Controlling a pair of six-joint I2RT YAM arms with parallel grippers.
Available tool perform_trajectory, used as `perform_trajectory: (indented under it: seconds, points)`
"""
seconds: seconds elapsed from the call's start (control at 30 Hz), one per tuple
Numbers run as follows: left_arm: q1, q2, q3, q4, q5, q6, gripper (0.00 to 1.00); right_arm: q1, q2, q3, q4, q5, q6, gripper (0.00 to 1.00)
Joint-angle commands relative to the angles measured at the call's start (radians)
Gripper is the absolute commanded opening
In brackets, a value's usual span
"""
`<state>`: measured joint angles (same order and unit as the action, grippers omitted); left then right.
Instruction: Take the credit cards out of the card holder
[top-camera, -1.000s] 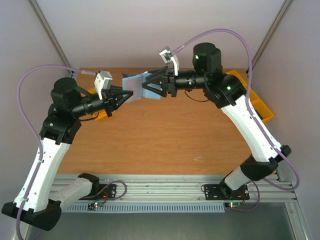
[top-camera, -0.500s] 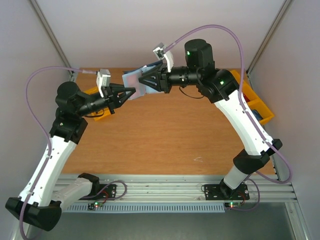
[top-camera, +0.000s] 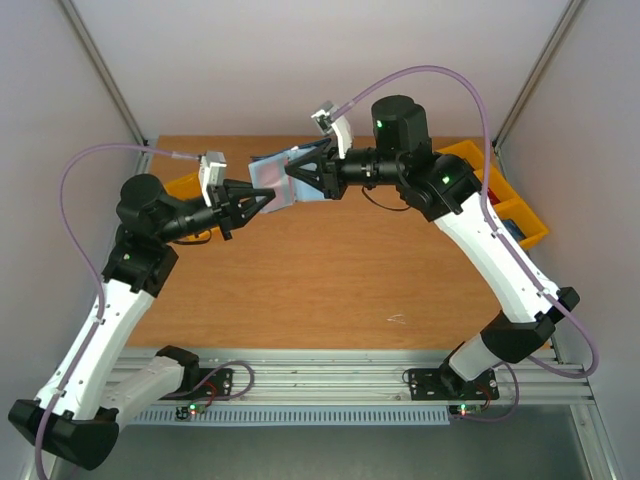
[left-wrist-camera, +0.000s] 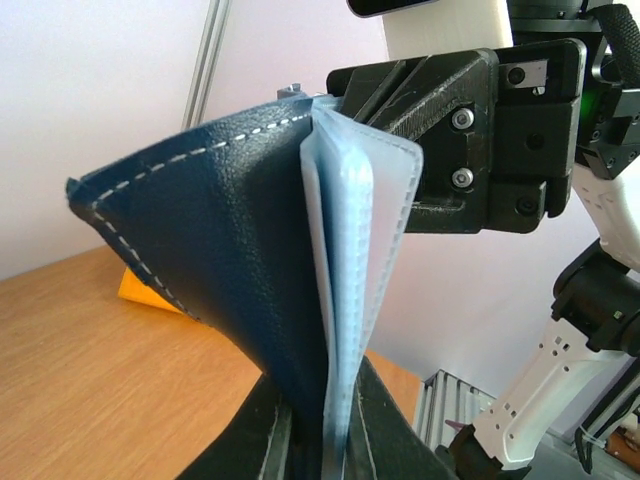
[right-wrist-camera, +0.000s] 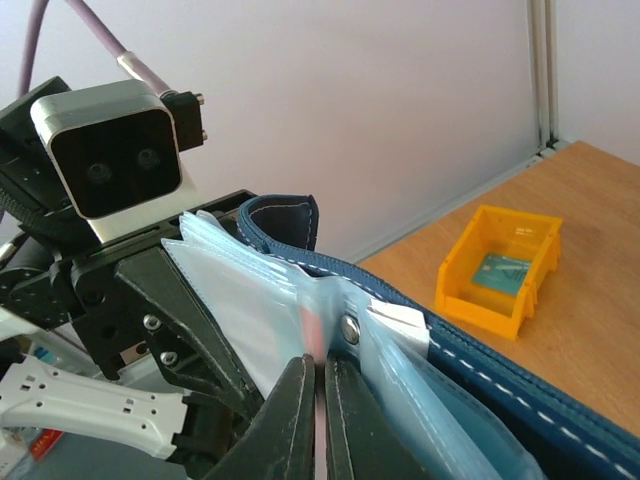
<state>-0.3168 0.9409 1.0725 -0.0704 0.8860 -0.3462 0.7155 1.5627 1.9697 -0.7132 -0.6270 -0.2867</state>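
The near and middle stretch of the desk (top-camera: 330, 285) is lying bare between the two arms, offering broad room for an end effector to sweep through low. At the far centre the way is being blocked: the left end effector (top-camera: 262, 198) and the right end effector (top-camera: 293, 172) are meeting nose to nose above the desk, both clamping the card holder (top-camera: 270, 178), whose fanned-out navy cover and pale sleeves are filling the gap between them. A yellow bin (top-camera: 182, 184) is sitting just behind the left arm's wrist, and more yellow bins (top-camera: 528, 225) are crowding the far right edge under the right arm. Purple cables (top-camera: 440, 70) are looping overhead, and the enclosure walls (top-camera: 600, 150) are closing in on both sides and behind.
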Motion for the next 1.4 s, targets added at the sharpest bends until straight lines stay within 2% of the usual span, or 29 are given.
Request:
perform_trajectory:
  seconds: [0.0, 0.07, 0.2, 0.37, 0.4, 0.5, 0.6, 0.67, 0.73, 0.87, 0.93, 1.0, 1.03, 1.07, 1.13, 1.23, 1.33, 1.37]
  points:
    - [-0.04, -0.013, -0.014, 0.118, 0.069, -0.013, 0.0, 0.047, 0.021, 0.003, 0.007, -0.105, 0.0, 0.01]
    - [-0.039, -0.021, -0.025, 0.118, 0.082, -0.014, 0.15, 0.045, 0.019, 0.008, -0.014, -0.14, -0.016, 0.01]
    - [-0.039, -0.029, -0.036, 0.14, 0.097, -0.027, 0.3, 0.038, 0.006, 0.0, -0.021, -0.19, -0.035, 0.01]
    - [-0.039, -0.038, -0.072, 0.245, 0.12, -0.098, 0.31, 0.021, -0.004, -0.004, -0.011, -0.217, -0.042, 0.01]
    - [-0.037, -0.038, -0.072, 0.248, 0.12, -0.102, 0.33, 0.014, -0.007, -0.007, -0.01, -0.22, -0.041, 0.01]
    - [-0.026, -0.039, -0.069, 0.252, 0.134, -0.102, 0.45, -0.014, -0.022, -0.029, 0.001, -0.232, -0.034, 0.01]
    - [-0.024, -0.039, -0.065, 0.258, 0.147, -0.086, 0.45, -0.035, -0.027, -0.039, 0.011, -0.247, -0.03, 0.01]
    - [-0.024, -0.035, -0.065, 0.268, 0.156, -0.078, 0.43, -0.035, -0.015, -0.028, -0.007, -0.27, -0.04, 0.01]
    - [-0.024, -0.032, -0.068, 0.277, 0.16, -0.074, 0.35, -0.035, -0.008, -0.019, -0.028, -0.286, -0.047, 0.01]
    - [-0.025, -0.025, -0.077, 0.294, 0.159, -0.106, 0.02, -0.036, -0.013, -0.018, -0.05, -0.269, -0.059, 0.01]
    - [-0.025, -0.027, -0.071, 0.241, 0.133, -0.086, 0.0, -0.037, -0.018, -0.012, -0.075, -0.19, -0.062, 0.02]
    - [-0.027, -0.034, -0.062, 0.145, 0.056, -0.021, 0.0, -0.036, -0.02, 0.017, -0.141, -0.046, -0.063, 0.14]
    - [-0.027, -0.037, -0.06, 0.101, 0.007, 0.002, 0.0, -0.035, -0.022, 0.036, -0.181, 0.029, -0.065, 0.16]
    - [-0.028, -0.041, -0.057, 0.049, -0.038, 0.034, 0.0, -0.032, -0.034, 0.051, -0.224, 0.082, -0.078, 0.18]
    - [-0.025, -0.043, -0.05, -0.003, -0.07, 0.082, 0.0, -0.03, -0.07, 0.046, -0.276, 0.157, -0.102, 0.29]
    - [-0.024, -0.041, -0.055, 0.051, 0.005, 0.066, 0.0, -0.039, -0.12, 0.004, -0.319, 0.21, -0.168, 0.55]
    - [-0.022, -0.043, -0.082, 0.203, 0.091, 0.0, 0.0, -0.081, -0.12, -0.01, -0.375, 0.155, -0.22, 0.75]
    - [-0.024, -0.043, -0.088, 0.241, 0.113, -0.027, 0.0, -0.094, -0.119, -0.015, -0.38, 0.12, -0.235, 0.88]
